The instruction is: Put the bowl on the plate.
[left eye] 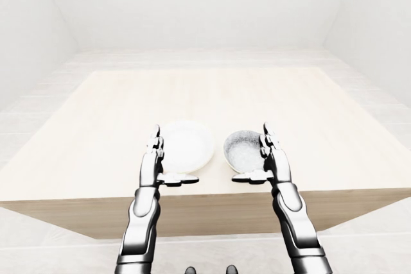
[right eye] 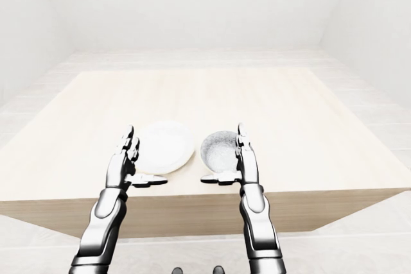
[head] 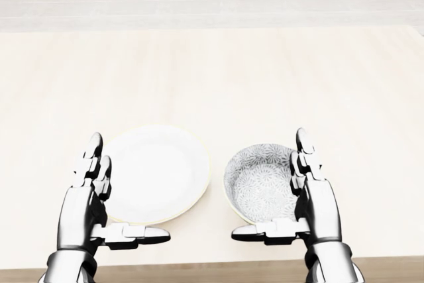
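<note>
Seeing bowl (head: pixel 260 183) on worktop (head: pixel 212 77) just right of plate (head: pixel 156 173), right hand (head: pixel 318 207) spread open and empty at its right side, likely lining up a grasp; left hand (head: pixel 85 207) open, idle, beside plate.

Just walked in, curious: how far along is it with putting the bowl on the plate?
Nothing done yet: the bowl sits on the table beside the empty plate. In hand: the right hand stands open at the bowl, the left hand open by the plate. Left: grip, lift, set it down.
</note>
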### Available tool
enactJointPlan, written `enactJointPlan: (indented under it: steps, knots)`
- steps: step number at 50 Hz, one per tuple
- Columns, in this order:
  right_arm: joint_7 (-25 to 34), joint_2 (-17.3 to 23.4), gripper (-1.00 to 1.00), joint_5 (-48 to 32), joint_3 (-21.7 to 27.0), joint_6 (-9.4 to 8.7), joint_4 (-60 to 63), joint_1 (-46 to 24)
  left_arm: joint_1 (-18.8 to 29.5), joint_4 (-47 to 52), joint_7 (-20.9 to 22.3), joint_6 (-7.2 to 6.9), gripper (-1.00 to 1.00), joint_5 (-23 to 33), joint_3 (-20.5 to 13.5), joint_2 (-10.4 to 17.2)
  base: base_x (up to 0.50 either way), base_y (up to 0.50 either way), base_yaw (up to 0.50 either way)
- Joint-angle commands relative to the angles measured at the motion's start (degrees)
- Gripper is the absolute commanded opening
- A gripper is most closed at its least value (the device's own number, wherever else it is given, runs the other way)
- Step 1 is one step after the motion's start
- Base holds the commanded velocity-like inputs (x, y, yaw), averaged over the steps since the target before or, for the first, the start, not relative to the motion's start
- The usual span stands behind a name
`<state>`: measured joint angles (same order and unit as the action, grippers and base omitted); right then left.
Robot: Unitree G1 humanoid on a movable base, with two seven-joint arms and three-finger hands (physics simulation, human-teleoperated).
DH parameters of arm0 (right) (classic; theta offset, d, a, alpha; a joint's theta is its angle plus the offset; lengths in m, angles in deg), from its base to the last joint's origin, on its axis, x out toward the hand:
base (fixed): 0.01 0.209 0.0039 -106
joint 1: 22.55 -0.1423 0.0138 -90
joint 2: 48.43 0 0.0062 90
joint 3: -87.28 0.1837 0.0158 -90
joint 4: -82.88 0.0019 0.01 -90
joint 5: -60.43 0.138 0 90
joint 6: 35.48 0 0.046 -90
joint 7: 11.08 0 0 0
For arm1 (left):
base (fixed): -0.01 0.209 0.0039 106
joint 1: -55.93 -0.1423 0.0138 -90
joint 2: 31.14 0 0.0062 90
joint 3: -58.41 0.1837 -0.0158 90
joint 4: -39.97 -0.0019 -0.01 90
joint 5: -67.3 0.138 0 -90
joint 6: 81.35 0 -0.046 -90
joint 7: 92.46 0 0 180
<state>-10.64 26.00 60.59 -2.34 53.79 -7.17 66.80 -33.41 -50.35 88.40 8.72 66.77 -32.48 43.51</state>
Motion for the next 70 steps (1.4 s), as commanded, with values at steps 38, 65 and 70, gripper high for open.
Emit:
enactJointPlan:
  steps: [38,65,70]
  knots:
    - [5.46,1.78,1.0,-2.27,2.92,-4.27,19.11,2.44,-0.5,10.58,3.0,-5.07,1.0,0.65,-3.15,1.7,0.0,0.0,0.0]
    - [6.13,1.38,1.0,-2.63,3.29,-4.27,19.91,4.16,-1.02,10.42,3.49,-5.07,1.0,1.22,-3.0,1.44,0.03,0.17,0.0]
    - [6.12,1.22,1.0,-2.39,3.3,-4.27,19.96,4.33,-1.02,10.69,3.63,-5.07,1.0,1.19,-3.09,1.49,0.06,0.34,0.0]
